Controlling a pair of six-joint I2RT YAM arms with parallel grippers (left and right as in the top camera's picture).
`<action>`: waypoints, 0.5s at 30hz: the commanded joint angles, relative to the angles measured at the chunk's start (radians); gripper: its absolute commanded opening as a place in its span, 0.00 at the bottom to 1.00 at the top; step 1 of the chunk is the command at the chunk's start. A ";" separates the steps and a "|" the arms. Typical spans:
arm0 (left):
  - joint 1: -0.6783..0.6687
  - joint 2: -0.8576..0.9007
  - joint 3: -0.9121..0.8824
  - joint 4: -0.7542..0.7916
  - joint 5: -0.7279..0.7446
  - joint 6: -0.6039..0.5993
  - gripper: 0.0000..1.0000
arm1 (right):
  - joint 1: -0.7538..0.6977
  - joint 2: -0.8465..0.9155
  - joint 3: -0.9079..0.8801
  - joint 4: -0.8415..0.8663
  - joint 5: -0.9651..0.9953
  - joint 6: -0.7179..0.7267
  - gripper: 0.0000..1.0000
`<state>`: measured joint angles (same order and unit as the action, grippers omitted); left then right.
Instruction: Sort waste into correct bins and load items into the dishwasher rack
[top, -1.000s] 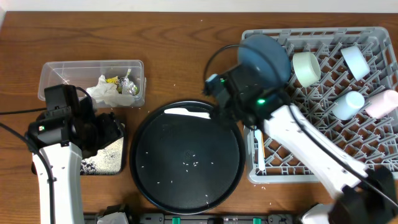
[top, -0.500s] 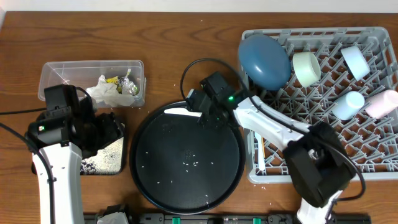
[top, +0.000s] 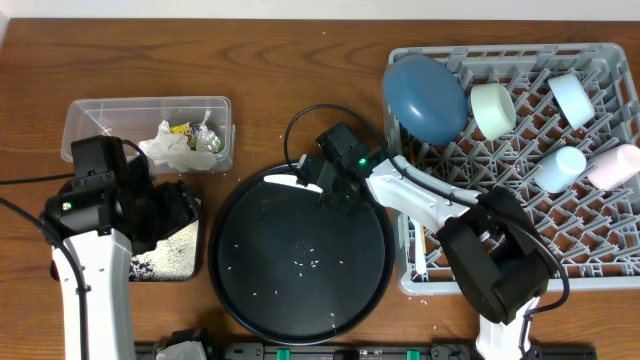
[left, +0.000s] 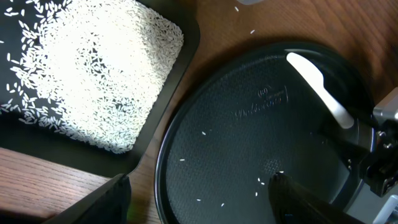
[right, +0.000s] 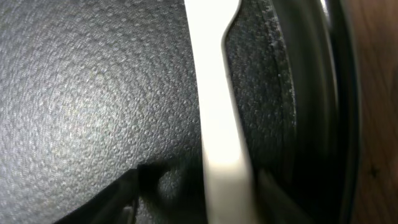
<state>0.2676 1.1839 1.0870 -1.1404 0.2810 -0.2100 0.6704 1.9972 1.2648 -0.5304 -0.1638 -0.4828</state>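
Observation:
A white plastic utensil (top: 285, 181) lies at the far rim of the large round black tray (top: 300, 290). My right gripper (top: 335, 190) is low over its handle. In the right wrist view the handle (right: 214, 93) runs between the two fingers (right: 205, 199), which stand apart on either side of it. My left gripper (left: 205, 199) is open and empty. It hovers over the left edge of the round tray (left: 249, 137), beside the shallow black tray (left: 93, 74) that holds white rice. The utensil also shows in the left wrist view (left: 317, 84).
The clear tub (top: 100, 115) holds tissue (top: 165, 145), a yellow-green wrapper (top: 180, 127) and foil (top: 205, 140). The grey rack (top: 600, 215) holds the blue plate (top: 425, 95), cups and chopsticks (top: 418, 240). Loose rice grains dot the round tray.
My right arm has come down over the white utensil. The left arm has not moved.

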 joint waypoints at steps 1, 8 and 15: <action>0.004 0.006 -0.004 0.001 -0.013 -0.006 0.72 | 0.011 0.025 -0.003 -0.008 -0.010 -0.003 0.40; 0.004 0.006 -0.004 0.000 -0.013 -0.006 0.72 | 0.011 0.026 -0.003 -0.017 -0.008 0.045 0.23; 0.004 0.006 -0.004 0.000 -0.013 -0.006 0.72 | 0.011 0.026 -0.003 -0.064 0.006 0.124 0.16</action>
<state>0.2676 1.1839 1.0866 -1.1404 0.2810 -0.2100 0.6731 1.9972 1.2701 -0.5659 -0.1566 -0.4179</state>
